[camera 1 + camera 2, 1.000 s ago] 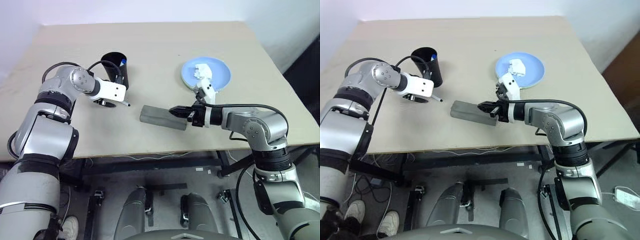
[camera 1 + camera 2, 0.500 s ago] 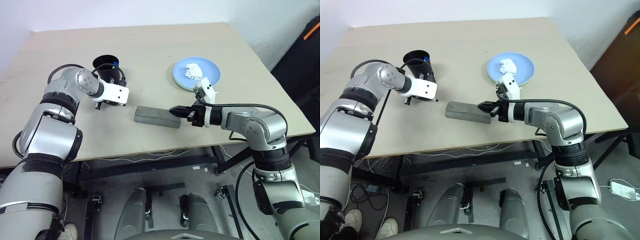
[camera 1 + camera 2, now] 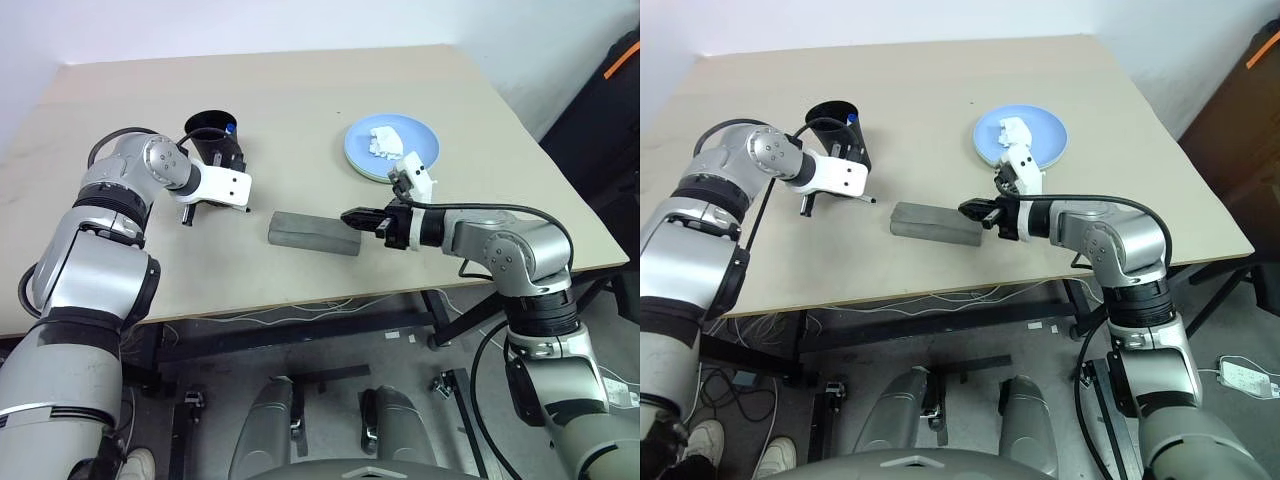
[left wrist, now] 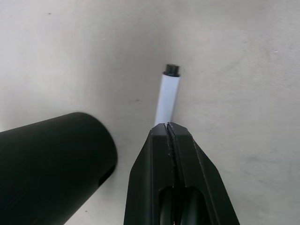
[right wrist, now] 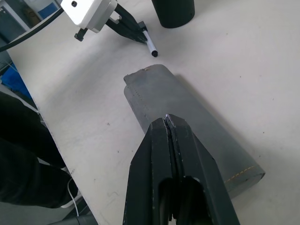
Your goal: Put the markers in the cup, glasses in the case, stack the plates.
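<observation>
Seen from the head, the left end effector (image 3: 188, 215) is reaching, closed and empty, for the black-capped marker (image 3: 862, 197) just beside the cup (image 3: 213, 138), apparently to carry it up to the rim, where a blue-capped marker (image 3: 230, 128) is already poking out. The right end effector (image 3: 353, 217), fingers pressed together and holding nothing, is hovering at the near end of the grey case (image 3: 313, 233), which is lying shut on the tabletop (image 3: 300, 90), likely bracing or checking it. Beyond that end effector, the light blue plate (image 3: 425, 150) is carrying a crumpled white tissue (image 3: 383, 139); a pale rim under it suggests the mint plate is already stacked, though that is hard to confirm. The glasses are presumably lying inside the case.

From the left wrist, the fingers (image 4: 185, 154) are closed against each other at the white barrel, the marker's black end jutting straight ahead of them and the cup's wall sitting just to one side. No barrel is gripped between the pads.

From the right wrist, the closed fingers (image 5: 159, 154) are poised over the case lid, whether touching it is unclear. Farther out, the other end effector is closed beside the marker lying on the tabletop, and the cup's top is being cut off by the frame.
</observation>
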`<state>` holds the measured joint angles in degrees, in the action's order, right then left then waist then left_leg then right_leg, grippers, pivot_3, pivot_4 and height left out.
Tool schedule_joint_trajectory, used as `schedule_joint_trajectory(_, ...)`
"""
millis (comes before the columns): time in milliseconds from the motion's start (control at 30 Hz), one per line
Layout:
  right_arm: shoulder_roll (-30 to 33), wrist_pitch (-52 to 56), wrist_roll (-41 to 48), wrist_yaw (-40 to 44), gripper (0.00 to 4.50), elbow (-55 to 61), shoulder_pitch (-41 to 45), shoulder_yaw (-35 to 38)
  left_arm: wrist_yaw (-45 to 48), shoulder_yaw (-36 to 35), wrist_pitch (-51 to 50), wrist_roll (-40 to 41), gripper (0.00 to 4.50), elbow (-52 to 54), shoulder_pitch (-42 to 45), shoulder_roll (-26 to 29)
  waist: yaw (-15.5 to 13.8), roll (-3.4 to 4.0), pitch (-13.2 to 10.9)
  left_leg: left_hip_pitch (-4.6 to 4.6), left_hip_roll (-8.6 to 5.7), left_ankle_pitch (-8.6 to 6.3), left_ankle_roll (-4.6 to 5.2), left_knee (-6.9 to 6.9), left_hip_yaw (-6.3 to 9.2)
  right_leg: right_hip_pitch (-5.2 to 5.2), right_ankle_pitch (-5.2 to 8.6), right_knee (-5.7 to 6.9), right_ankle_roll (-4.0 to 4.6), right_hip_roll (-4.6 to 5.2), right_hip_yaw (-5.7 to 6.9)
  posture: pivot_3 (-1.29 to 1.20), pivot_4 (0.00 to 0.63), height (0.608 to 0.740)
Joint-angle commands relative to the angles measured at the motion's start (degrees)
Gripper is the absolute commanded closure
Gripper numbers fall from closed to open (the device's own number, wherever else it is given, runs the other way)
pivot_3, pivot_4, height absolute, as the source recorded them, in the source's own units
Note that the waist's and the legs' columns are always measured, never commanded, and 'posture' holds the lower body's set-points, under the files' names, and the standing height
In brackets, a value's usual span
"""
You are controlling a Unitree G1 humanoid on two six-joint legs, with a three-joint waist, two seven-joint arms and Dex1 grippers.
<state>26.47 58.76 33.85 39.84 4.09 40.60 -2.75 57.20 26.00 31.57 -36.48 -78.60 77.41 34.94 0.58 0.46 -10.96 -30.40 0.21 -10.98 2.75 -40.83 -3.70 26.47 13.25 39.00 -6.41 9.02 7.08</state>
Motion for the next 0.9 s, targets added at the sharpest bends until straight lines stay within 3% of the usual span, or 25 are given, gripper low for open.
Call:
schedule_joint_trajectory(33, -0.1, -1.3, 0.0, 0.6, 4.50, 0.3, 1.7, 0.6, 0.2, -1.3, 0.5, 1.3, 4.46, 0.5, 1.9, 1.2, 0.0, 0.00, 0.0, 0.00, 0.06, 0.00, 0.00, 0.00, -0.07, -0.01, 0.00, 0.00, 0.00, -0.04, -0.05, 0.00, 0.150, 0.707)
schedule_joint_trajectory(67, 0.0, -1.4, 0.0, 0.7, 4.50, 0.3, 1.7, 0.6, 1.1, -1.6, 0.1, 1.7, 4.46, 0.4, 2.2, 1.3, 0.0, 0.00, 0.0, 0.00, 0.12, 0.00, 0.00, 0.00, -0.12, -0.02, -0.02, 0.00, 0.03, -0.08, -0.09, 0.00, 0.150, 0.707)
schedule_joint_trajectory(167, 0.1, -1.6, -0.2, 1.0, 4.50, 0.1, 1.7, 0.4, 1.9, -1.4, -0.5, 1.6, 3.91, 0.5, 2.5, 1.6, 0.1, -0.01, 0.0, 0.00, 0.33, 0.00, 0.00, 0.00, -0.35, 0.01, -0.07, 0.00, 0.12, -0.21, -0.22, 0.00, 0.150, 0.707)
schedule_joint_trajectory(367, 0.2, -1.8, -0.6, 1.4, 4.50, -0.4, 2.0, 0.4, -0.7, 0.0, -0.7, 0.3, 2.00, 0.5, 2.1, 1.2, 0.1, -0.01, 0.0, 0.00, 0.52, 0.00, 0.00, 0.00, -0.64, 0.16, -0.11, 0.00, 0.23, -0.30, -0.41, 0.00, 0.150, 0.707)
schedule_joint_trajectory(900, 0.2, 0.7, -0.2, 0.6, 4.50, -0.6, 1.8, 1.8, 2.4, 0.9, -7.1, -1.0, 2.00, -0.2, 2.7, -1.3, -0.1, -0.03, 0.0, 0.00, 0.59, -0.01, -0.01, 0.12, -0.79, 0.28, -0.14, -0.14, 0.33, -0.33, -0.51, 0.00, 0.150, 0.707)
